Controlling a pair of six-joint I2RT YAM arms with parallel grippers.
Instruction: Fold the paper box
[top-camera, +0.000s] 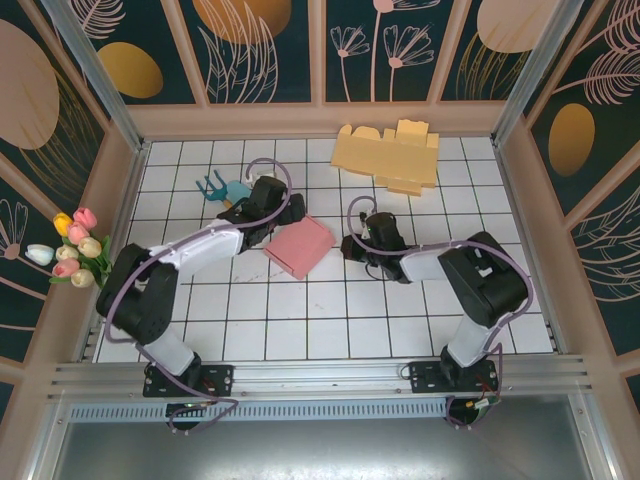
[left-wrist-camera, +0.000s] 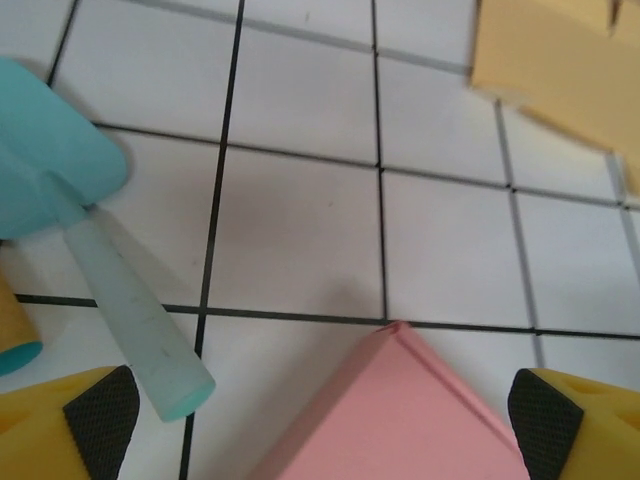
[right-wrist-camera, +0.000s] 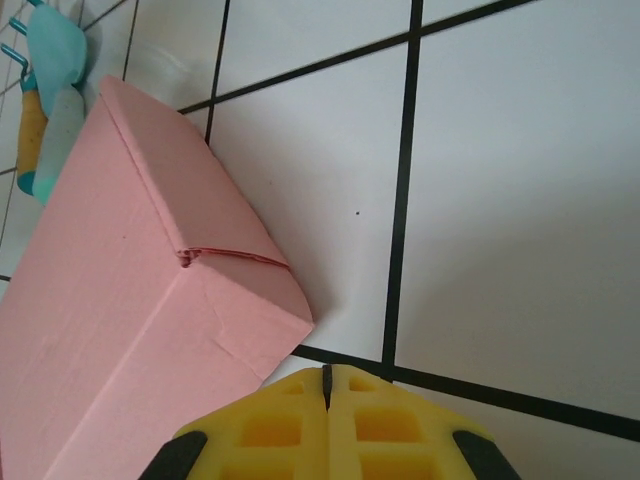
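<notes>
A: Two grippers, what state?
B: The left gripper (left-wrist-camera: 322, 428) is seen spread wide, nothing held; a corner of the pink box (top-camera: 299, 247) is framed betw. its pads. The right gripper (right-wrist-camera: 327, 395) is clamped tight, pads pressed together, nothing gripped.
A: And the pink box, where?
B: It is laid flat on the tiled table (top-camera: 450, 300), betw. both grippers, flaps closed. One corner is found just beside the right gripper's tips; contact can't be told.
A: Other items?
B: A flat yellow cardboard blank (top-camera: 388, 155) is laid at the far side, well apart. A teal utensil (top-camera: 222, 188) is seen near the left gripper.
</notes>
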